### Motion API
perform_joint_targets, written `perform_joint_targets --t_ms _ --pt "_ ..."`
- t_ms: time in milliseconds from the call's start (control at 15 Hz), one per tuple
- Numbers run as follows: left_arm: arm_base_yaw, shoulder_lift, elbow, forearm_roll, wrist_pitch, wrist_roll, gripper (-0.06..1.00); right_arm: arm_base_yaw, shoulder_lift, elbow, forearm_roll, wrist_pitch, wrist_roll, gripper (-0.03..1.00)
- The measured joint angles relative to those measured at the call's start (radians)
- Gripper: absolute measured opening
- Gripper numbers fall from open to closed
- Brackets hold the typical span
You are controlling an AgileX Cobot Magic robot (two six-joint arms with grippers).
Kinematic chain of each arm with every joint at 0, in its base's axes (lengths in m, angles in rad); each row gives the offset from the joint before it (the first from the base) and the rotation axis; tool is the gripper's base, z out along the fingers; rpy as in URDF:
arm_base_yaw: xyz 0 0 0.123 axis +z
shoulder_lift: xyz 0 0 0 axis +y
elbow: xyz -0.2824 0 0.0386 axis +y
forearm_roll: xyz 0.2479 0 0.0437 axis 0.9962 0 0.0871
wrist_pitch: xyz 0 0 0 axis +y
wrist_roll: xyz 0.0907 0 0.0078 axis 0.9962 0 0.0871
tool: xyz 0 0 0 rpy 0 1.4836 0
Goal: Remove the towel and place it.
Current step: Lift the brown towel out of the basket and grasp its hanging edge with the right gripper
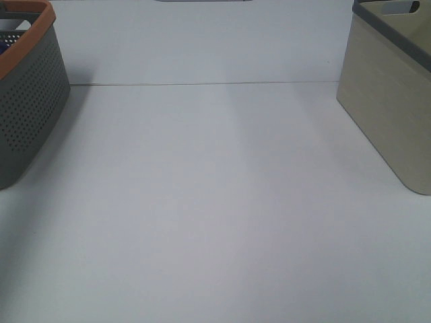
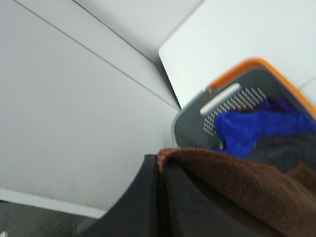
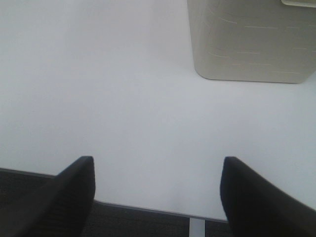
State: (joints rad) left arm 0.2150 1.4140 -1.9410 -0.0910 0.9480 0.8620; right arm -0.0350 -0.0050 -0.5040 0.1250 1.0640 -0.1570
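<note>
- The left pincer is being pressed together on an edge of the dark brown towel.
- The towel is being held over the orange-rimmed grey basket, where a blue cloth is lying; contact cannot be told.
- The right pincer is being held spread, gripping nothing, above the white table.
- In the high view, the grey basket is being recorded at 9 o'clock, the beige basket at 3 o'clock.

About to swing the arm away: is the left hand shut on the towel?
Shut on it: in the left wrist view the left hand has its fingers pressed together, with the towel pinched between them.
</note>
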Motion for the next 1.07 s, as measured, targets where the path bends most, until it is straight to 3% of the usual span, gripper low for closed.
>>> perform_joint_targets --t_ms 133,200,333,533,600,867,1067 --pt "0.000 -0.012 -0.004 -0.136 -0.126 0.016 0.00 0.000 0.000 0.000 0.000 0.000 0.000 0.63" --pt "0.000 -0.012 -0.006 -0.167 -0.145 0.032 0.00 0.000 0.000 0.000 0.000 0.000 0.000 0.63" --pt "-0.041 -0.012 -0.016 -0.254 -0.203 0.143 0.00 0.000 0.000 0.000 0.000 0.000 0.000 0.63" --pt "-0.183 0.012 -0.019 -0.281 -0.229 0.252 0.00 0.000 0.000 0.000 0.000 0.000 0.000 0.63" --pt "-0.296 0.050 -0.019 -0.287 -0.230 0.279 0.00 0.000 0.000 0.000 0.000 0.000 0.000 0.63" --pt "-0.424 0.122 -0.019 -0.292 -0.226 0.286 0.00 0.000 0.000 0.000 0.012 0.000 0.000 0.63" --pt "-0.462 0.201 -0.021 -0.291 -0.185 0.316 0.00 0.000 0.004 0.000 0.026 -0.001 0.000 0.63"
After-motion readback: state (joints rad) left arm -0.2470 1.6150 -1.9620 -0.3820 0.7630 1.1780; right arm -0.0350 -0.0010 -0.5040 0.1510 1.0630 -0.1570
